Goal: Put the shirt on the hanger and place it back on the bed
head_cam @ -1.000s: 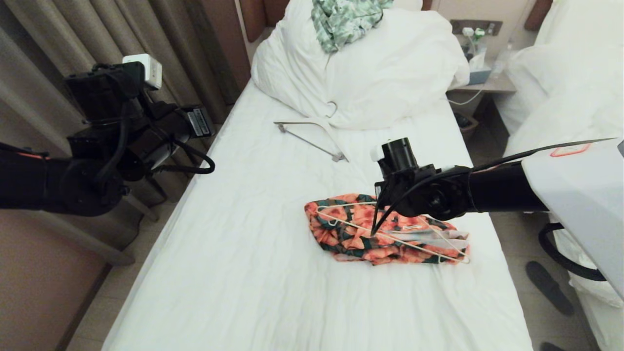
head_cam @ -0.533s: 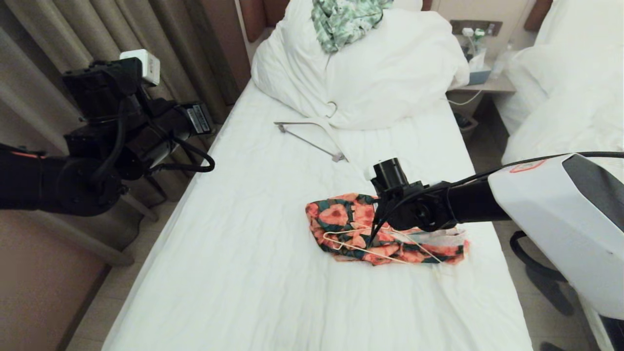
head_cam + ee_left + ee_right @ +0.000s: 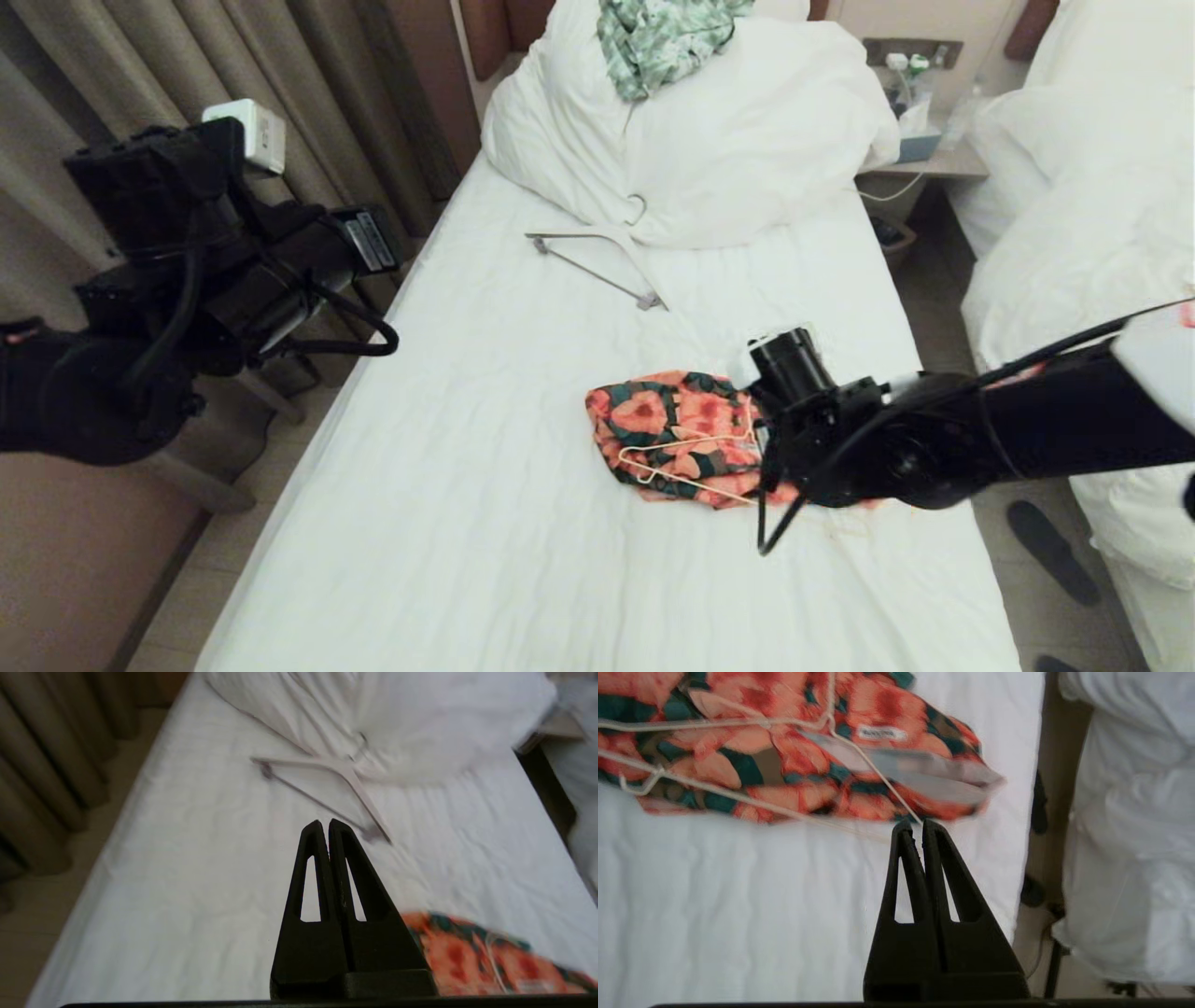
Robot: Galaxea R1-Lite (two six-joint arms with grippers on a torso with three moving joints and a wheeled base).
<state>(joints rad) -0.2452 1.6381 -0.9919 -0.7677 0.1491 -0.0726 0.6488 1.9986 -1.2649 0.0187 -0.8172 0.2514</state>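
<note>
now drawing right gripper, together and empty, away to the right, hanger staying put on shirt; left gripper together, idling left.

Shirt on the bed centre-right, hanger atop it, second hanger at 12 o'clock, pillow beyond, left arm at 9 o'clock.

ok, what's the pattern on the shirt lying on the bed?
Coral-orange flowers with dark green leaves on the shirt; clearest in the right wrist view.
</note>
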